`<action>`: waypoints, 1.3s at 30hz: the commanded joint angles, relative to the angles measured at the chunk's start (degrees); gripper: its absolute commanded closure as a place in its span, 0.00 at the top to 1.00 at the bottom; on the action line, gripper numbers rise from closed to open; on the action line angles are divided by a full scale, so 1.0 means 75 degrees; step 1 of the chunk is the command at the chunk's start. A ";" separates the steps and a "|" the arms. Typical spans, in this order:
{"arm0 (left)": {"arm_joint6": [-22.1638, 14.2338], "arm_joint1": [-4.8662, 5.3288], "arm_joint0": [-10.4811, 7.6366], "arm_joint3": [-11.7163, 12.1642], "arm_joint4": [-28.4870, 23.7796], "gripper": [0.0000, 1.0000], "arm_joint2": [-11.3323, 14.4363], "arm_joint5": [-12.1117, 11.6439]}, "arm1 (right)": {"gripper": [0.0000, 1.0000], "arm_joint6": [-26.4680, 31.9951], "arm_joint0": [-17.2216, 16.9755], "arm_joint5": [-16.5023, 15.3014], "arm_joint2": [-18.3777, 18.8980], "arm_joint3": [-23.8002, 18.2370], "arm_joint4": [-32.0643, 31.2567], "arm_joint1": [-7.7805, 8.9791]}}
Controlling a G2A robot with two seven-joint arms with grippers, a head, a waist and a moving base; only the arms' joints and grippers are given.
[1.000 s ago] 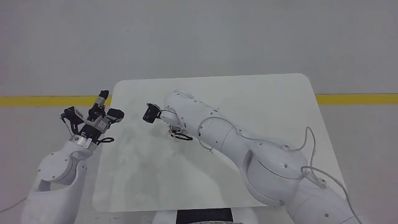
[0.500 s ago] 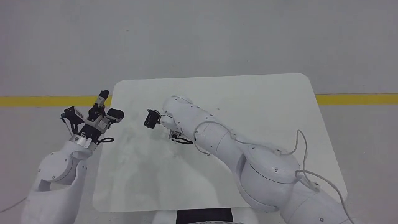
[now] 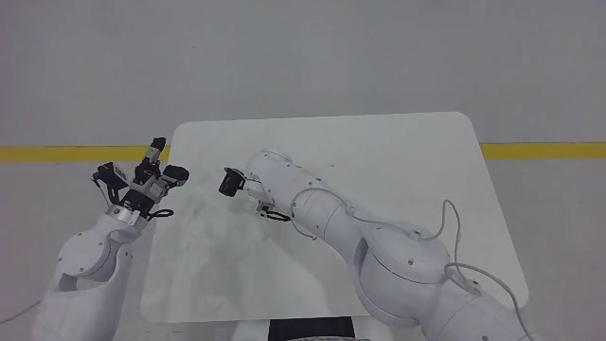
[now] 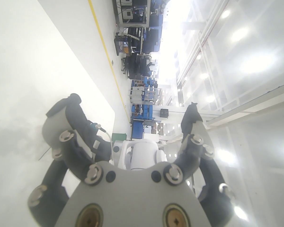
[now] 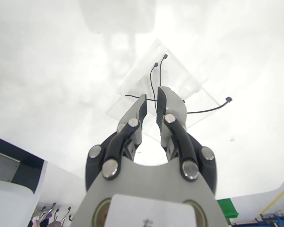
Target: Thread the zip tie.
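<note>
My left claw [image 4: 132,102] hangs at the left edge of the table [image 3: 426,152]. It is tipped up toward the room, with its fingers spread wide and nothing in them.

My right arm lies stretched across the table toward its left-middle part, the wrist bent so that my right claw [image 5: 151,100] points down at the tabletop. Its fingers are parted by only a narrow gap and grip nothing that I can make out. A black zip tie [image 5: 152,81] lies in line with that gap, head away from me and strap curving in between my fingertips. I cannot tell whether the pads touch it. It rests on a clear plastic sheet [image 5: 179,76] among other ties [image 5: 210,109], and one of them crosses it right at my fingertips.

I judge this to be the pick-up step. No tie is looped, so threading has not begun. The next move calls for closing on this one strap alone, without pinching the crossing tie with it, and then lifting it off the sheet. My left claw is well apart from the work and will have to come in to take the head, so the tail can be fed through.
</note>
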 commanded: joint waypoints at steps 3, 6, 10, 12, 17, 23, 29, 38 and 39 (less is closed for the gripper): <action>-0.0003 0.0000 0.0000 0.0000 0.0000 1.00 0.0000 0.0000 | 0.15 0.0053 -0.0033 -0.0019 -0.0073 -0.0009 0.0056 -0.0001; -0.0003 0.0000 0.0000 0.0000 0.0000 1.00 0.0000 0.0000 | 0.20 0.0108 -0.0043 -0.0107 -0.0084 -0.0030 0.0134 0.0003; -0.0003 0.0000 0.0000 0.0000 0.0000 1.00 0.0000 0.0000 | 0.28 0.0205 -0.0049 -0.0280 -0.0084 -0.0027 0.0292 0.0015; -0.0003 0.0000 0.0000 0.0000 0.0000 1.00 0.0000 0.0000 | 0.28 0.0276 -0.0065 -0.0297 -0.0084 -0.0058 0.0378 0.0020; -0.0003 0.0000 0.0000 0.0000 0.0000 1.00 0.0000 0.0000 | 0.26 0.0486 -0.0120 -0.0297 -0.0084 -0.0205 0.0516 0.0043; -0.0003 0.0000 0.0000 0.0000 0.0000 1.00 0.0000 0.0000 | 0.24 0.0627 -0.0097 -0.0297 -0.0075 -0.0279 0.0682 0.0061; -0.0003 0.0000 0.0000 0.0000 0.0000 1.00 0.0000 0.0000 | 0.15 0.0174 0.0032 -0.0076 -0.0084 -0.0101 0.0610 0.0021; -0.0003 0.0000 0.0000 0.0000 0.0000 1.00 0.0000 0.0000 | 0.21 0.0135 -0.0107 0.0141 -0.0084 -0.0059 0.0316 0.0009; -0.0003 0.0000 0.0000 0.0000 0.0000 1.00 0.0000 0.0000 | 0.21 0.0130 -0.0119 0.0137 -0.0084 -0.0046 0.0312 0.0011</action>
